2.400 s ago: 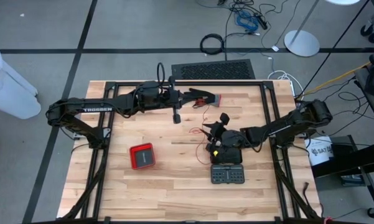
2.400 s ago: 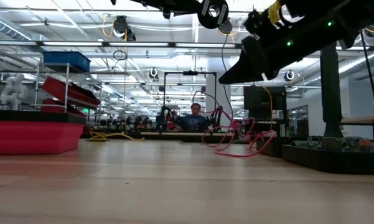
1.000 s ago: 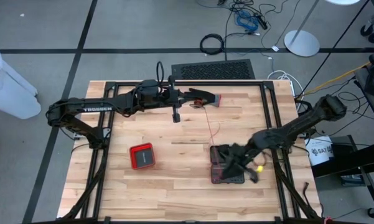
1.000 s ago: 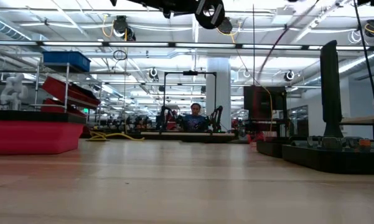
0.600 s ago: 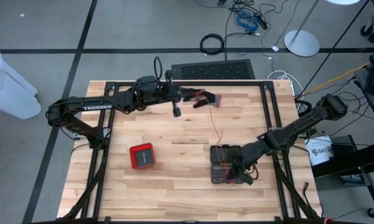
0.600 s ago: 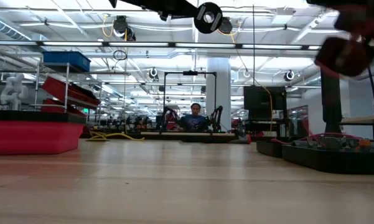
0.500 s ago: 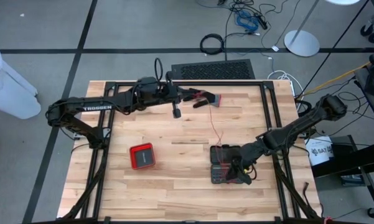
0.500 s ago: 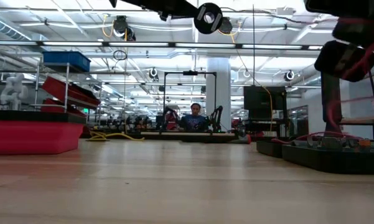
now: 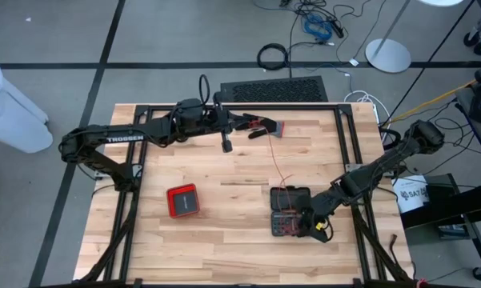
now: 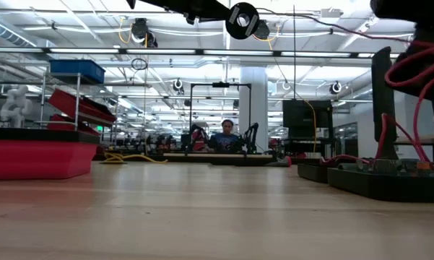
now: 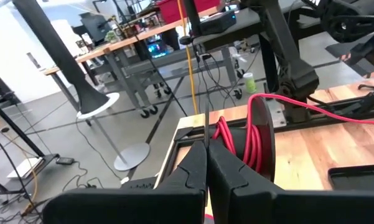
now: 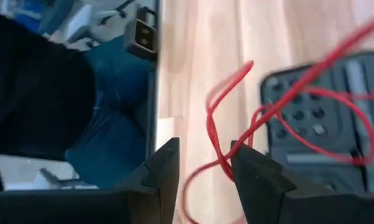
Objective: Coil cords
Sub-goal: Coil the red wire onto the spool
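The left end effector [image 9: 252, 126] hovers over the far middle of the wooden counter [image 9: 224, 232], its fingers [image 11: 196, 168] pressed together on the thin dark edge of a spool of red cord [image 9: 278, 166]. In the left wrist view that edge rises straight up from between the fingertips, and a loose red coil [image 11: 246, 134] sits just beyond them against a dark round disc [image 11: 266, 140].

From that end effector the cord runs toward the near right of the counter, down to a black compartment tray [image 9: 286, 214], where it lies in loose red loops over the tray's top. The right end effector [image 9: 310, 226] is low at the tray's right edge — its fingers [image 12: 162, 168] stand apart, with a strand of the red cord [image 12: 221, 134] passing between them without being gripped.

A red and black box [image 9: 183, 200] lies flat on the near left of the counter, well apart from the cord.
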### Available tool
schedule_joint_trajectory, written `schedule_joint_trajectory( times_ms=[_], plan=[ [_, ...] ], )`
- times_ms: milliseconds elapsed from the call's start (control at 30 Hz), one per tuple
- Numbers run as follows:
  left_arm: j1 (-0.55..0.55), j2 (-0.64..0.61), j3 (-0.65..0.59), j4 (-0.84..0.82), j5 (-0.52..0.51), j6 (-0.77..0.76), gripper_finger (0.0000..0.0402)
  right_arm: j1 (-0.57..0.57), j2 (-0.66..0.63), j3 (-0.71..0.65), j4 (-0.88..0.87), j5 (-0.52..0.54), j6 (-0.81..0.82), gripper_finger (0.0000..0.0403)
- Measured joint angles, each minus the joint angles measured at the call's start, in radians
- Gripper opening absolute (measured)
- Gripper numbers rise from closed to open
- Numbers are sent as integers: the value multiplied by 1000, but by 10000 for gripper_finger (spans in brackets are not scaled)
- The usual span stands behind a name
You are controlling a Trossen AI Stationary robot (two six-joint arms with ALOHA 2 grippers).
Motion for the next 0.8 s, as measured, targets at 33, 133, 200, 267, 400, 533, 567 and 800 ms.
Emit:
schedule_joint_trajectory(
  times_ms=[33, 133, 200, 267, 400, 533, 567, 800],
  plan=[
    [0, 0, 0, 0, 0, 0, 0, 11, 3, 0, -28, 4, 30, 126],
    [-1, 0, 0, -3, -2, 1, 0, 58, 19, 0, -140, -4, 142, 120],
    [-1, 0, 0, -4, -4, 3, 0, 97, 23, 0, -183, -20, 221, 119],
    [-1, 0, 0, -3, -8, 4, 0, 138, 24, 0, -198, -51, 299, 119],
    [-1, 0, 0, -6, -8, 4, 0, 215, 22, 0, -189, -106, 464, 119],
    [-1, 0, 0, -7, -8, 4, 0, 278, 21, 0, -183, -126, 569, 119],
    [-1, 0, 0, -8, -8, 4, 0, 289, 21, 0, -182, -112, 578, 119],
    [-1, 0, 0, -7, -8, 4, 0, 275, 21, 0, -217, 202, 442, 119]
  ],
)
